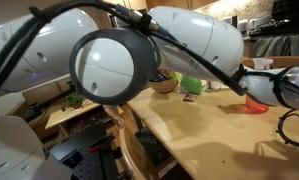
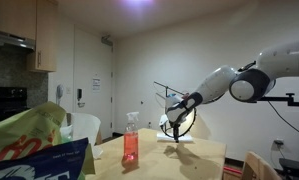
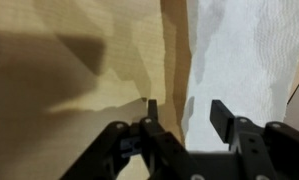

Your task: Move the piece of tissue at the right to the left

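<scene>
**Status:** we judge the task at grasp stage, nothing moved yet. The tissue lies unlifted on the wood. Left to do: pinch, lift, carry across, release.

1. Table: light wood, bare ahead of and beside one finger.
2. Arm: white, reaching down twd. the tabletop.
3. Tissue: thin white sheet w/ faint embossed texture, flat, no crumple we can see. Its long edge runs betw. the fingers; the rest spreads ahead of and out past the other finger.
4. Gripper: black, low over that edge.
5. Fingers: apart w/ a visible gap, clenched on nothing as far as we see.
</scene>
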{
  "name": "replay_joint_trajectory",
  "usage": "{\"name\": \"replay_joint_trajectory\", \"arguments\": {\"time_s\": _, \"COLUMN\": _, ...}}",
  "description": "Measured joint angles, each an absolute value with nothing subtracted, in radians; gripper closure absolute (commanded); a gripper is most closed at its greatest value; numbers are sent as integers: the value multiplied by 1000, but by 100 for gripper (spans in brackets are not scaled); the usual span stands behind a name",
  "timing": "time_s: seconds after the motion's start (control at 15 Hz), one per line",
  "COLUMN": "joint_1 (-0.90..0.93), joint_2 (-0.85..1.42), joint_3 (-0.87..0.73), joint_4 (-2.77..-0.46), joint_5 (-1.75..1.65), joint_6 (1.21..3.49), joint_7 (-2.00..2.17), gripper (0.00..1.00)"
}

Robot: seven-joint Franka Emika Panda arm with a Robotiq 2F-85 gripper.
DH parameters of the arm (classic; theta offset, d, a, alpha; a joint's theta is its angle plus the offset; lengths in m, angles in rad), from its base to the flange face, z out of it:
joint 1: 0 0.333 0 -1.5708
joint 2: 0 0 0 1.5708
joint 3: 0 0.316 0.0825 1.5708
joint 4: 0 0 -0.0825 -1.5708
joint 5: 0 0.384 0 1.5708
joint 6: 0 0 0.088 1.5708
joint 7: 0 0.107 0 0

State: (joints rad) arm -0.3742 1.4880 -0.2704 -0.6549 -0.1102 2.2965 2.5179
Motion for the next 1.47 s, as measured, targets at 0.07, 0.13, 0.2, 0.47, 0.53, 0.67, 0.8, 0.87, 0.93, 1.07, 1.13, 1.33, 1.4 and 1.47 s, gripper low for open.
{"name": "replay_joint_trajectory", "arguments": {"time_s": 0.07, "joint_1": -375, "joint_2": 1488, "joint_3": -270, "joint_4": -655, "joint_5": -110, "joint_6": 2296, "joint_7": 2518, "gripper": 80}}
{"name": "replay_joint_trajectory", "arguments": {"time_s": 0.13, "joint_1": -375, "joint_2": 1488, "joint_3": -270, "joint_4": -655, "joint_5": -110, "joint_6": 2296, "joint_7": 2518, "gripper": 88}}
{"name": "replay_joint_trajectory", "arguments": {"time_s": 0.2, "joint_1": -376, "joint_2": 1488, "joint_3": -270, "joint_4": -655, "joint_5": -109, "joint_6": 2296, "joint_7": 2518, "gripper": 95}}
{"name": "replay_joint_trajectory", "arguments": {"time_s": 0.47, "joint_1": -376, "joint_2": 1488, "joint_3": -270, "joint_4": -655, "joint_5": -109, "joint_6": 2296, "joint_7": 2518, "gripper": 100}}
{"name": "replay_joint_trajectory", "arguments": {"time_s": 0.53, "joint_1": -376, "joint_2": 1488, "joint_3": -270, "joint_4": -655, "joint_5": -109, "joint_6": 2296, "joint_7": 2519, "gripper": 100}}
{"name": "replay_joint_trajectory", "arguments": {"time_s": 0.67, "joint_1": -376, "joint_2": 1488, "joint_3": -270, "joint_4": -655, "joint_5": -109, "joint_6": 2296, "joint_7": 2519, "gripper": 100}}
{"name": "replay_joint_trajectory", "arguments": {"time_s": 0.8, "joint_1": -376, "joint_2": 1488, "joint_3": -270, "joint_4": -654, "joint_5": -109, "joint_6": 2296, "joint_7": 2519, "gripper": 100}}
{"name": "replay_joint_trajectory", "arguments": {"time_s": 0.87, "joint_1": -376, "joint_2": 1488, "joint_3": -270, "joint_4": -651, "joint_5": -109, "joint_6": 2296, "joint_7": 2519, "gripper": 100}}
{"name": "replay_joint_trajectory", "arguments": {"time_s": 0.93, "joint_1": -376, "joint_2": 1487, "joint_3": -270, "joint_4": -646, "joint_5": -109, "joint_6": 2297, "joint_7": 2519, "gripper": 100}}
{"name": "replay_joint_trajectory", "arguments": {"time_s": 1.07, "joint_1": -374, "joint_2": 1485, "joint_3": -272, "joint_4": -622, "joint_5": -109, "joint_6": 2297, "joint_7": 2519, "gripper": 100}}
{"name": "replay_joint_trajectory", "arguments": {"time_s": 1.13, "joint_1": -373, "joint_2": 1484, "joint_3": -273, "joint_4": -606, "joint_5": -109, "joint_6": 2297, "joint_7": 2519, "gripper": 100}}
{"name": "replay_joint_trajectory", "arguments": {"time_s": 1.33, "joint_1": -366, "joint_2": 1480, "joint_3": -283, "joint_4": -546, "joint_5": -112, "joint_6": 2297, "joint_7": 2518, "gripper": 100}}
{"name": "replay_joint_trajectory", "arguments": {"time_s": 1.4, "joint_1": -364, "joint_2": 1478, "joint_3": -286, "joint_4": -522, "joint_5": -115, "joint_6": 2297, "joint_7": 2517, "gripper": 100}}
{"name": "replay_joint_trajectory", "arguments": {"time_s": 1.47, "joint_1": -361, "joint_2": 1478, "joint_3": -287, "joint_4": -499, "joint_5": -119, "joint_6": 2297, "joint_7": 2513, "gripper": 100}}
